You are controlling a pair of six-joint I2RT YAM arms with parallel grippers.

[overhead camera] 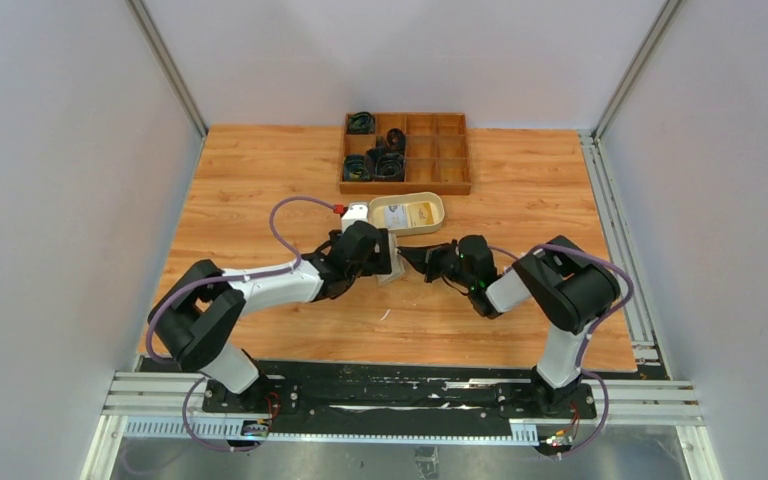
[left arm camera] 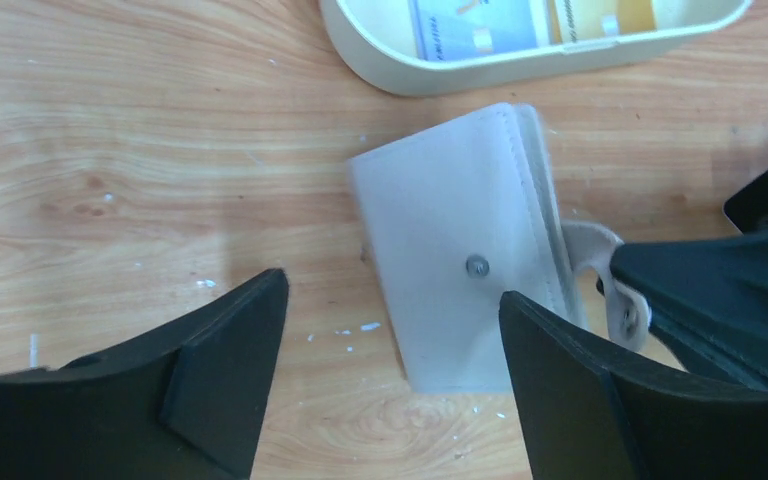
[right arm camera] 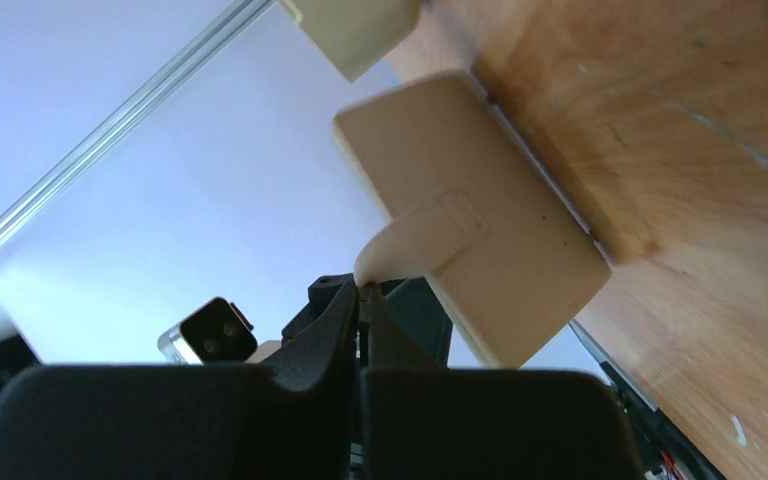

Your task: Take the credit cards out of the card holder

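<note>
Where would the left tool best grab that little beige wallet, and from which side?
Across the wallet's folded body, by its two long edges, coming straight down from above. It is folded, and the open left tool hangs over it with a finger toward each edge. The right tool is pinching the closure tab, so keep off that strap.

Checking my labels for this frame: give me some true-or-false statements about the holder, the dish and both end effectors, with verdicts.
1. The right end effector pinches the holder by its tab. True.
2. The left end effector is shut on the holder. False: its jaws stand open.
3. The dish is empty. False: cards lie in it.
4. The holder is folded. True.
</note>
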